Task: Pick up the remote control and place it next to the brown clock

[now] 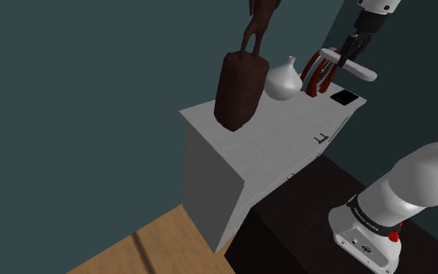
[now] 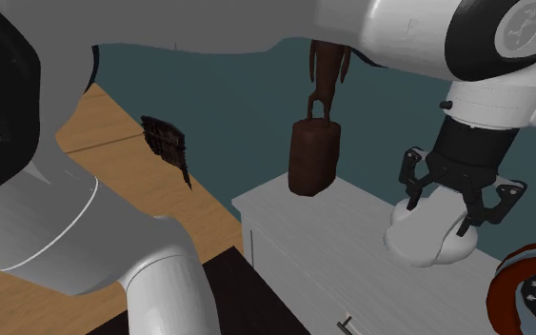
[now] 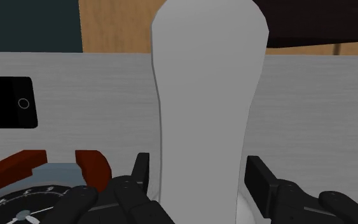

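the gripper [image 1: 349, 53] is clenching the remote control [image 1: 361, 72], which is drawn plain white, and is holding it in the air over the far end of the white cabinet top [image 1: 287, 136]. in the wrist view the black fingers [image 3: 140, 177] are pressing on the long sides of the remote control [image 3: 203, 95] near its middle, so its length is reaching out on both sides of the hand. that grip seems to be keeping it close to level, ready for laying flat. it is touching nothing but the gripper.

the brown clock [image 1: 314, 74] is standing just under and beside the held remote in the shoulder view. a white vase [image 1: 283, 80] is sitting on the clock's other side, and a dark brown sculpture [image 1: 240, 89] is standing further along. a black phone [image 1: 345, 97] is lying flat near the clock. seen from the wrist, the clock's red-brown frame [image 3: 88, 165] is showing close by one finger, and the phone [image 3: 6, 102] is lying beyond it. bare cabinet top [image 3: 330, 108] is stretching out beneath the remote.

the carry looks nearly done, leaving lowering and letting go. the bare strip beside the clock seems the likely spot. the main risk is nudging the clock or landing on the phone.

in the second exterior view the gripper [image 2: 451, 205] is hanging between the sculpture [image 2: 311, 152] and the clock [image 2: 518, 285]. i cannot tell whether the white shape under it is the remote or the vase.
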Robot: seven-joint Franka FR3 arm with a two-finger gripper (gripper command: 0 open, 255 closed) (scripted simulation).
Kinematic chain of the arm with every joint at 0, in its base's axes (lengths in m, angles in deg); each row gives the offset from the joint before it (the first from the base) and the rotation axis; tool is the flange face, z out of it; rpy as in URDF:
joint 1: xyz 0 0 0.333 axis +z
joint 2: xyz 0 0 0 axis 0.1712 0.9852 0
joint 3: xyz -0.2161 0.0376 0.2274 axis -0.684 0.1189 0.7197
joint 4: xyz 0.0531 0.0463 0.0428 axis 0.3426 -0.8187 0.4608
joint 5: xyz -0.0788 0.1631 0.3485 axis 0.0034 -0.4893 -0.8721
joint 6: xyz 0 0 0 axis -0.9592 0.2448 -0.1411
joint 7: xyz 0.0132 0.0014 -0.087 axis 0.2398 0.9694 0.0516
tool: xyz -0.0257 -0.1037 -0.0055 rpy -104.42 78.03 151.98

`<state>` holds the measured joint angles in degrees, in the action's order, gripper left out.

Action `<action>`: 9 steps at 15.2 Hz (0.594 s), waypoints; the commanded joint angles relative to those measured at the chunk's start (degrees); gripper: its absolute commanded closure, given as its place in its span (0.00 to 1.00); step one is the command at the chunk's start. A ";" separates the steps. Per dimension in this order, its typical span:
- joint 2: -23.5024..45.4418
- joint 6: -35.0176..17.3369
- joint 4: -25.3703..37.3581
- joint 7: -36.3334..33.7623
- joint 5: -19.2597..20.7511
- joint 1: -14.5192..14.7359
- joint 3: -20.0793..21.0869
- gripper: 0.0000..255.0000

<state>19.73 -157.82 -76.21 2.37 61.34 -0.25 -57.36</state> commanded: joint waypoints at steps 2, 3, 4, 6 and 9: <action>-0.17 -2.34 -2.46 -0.16 0.15 -0.07 -0.13 1.00; -0.17 -3.10 -3.23 -0.19 0.20 -0.10 -0.19 1.00; -0.15 -3.87 -3.98 -0.22 0.24 -0.13 -0.26 1.00; -0.09 -5.42 -5.46 -0.27 0.34 -0.18 -0.39 1.00; 0.12 -7.75 -7.59 -0.34 0.47 -0.25 -0.61 1.00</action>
<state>19.83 -164.68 -82.99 2.02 61.74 -0.45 -57.86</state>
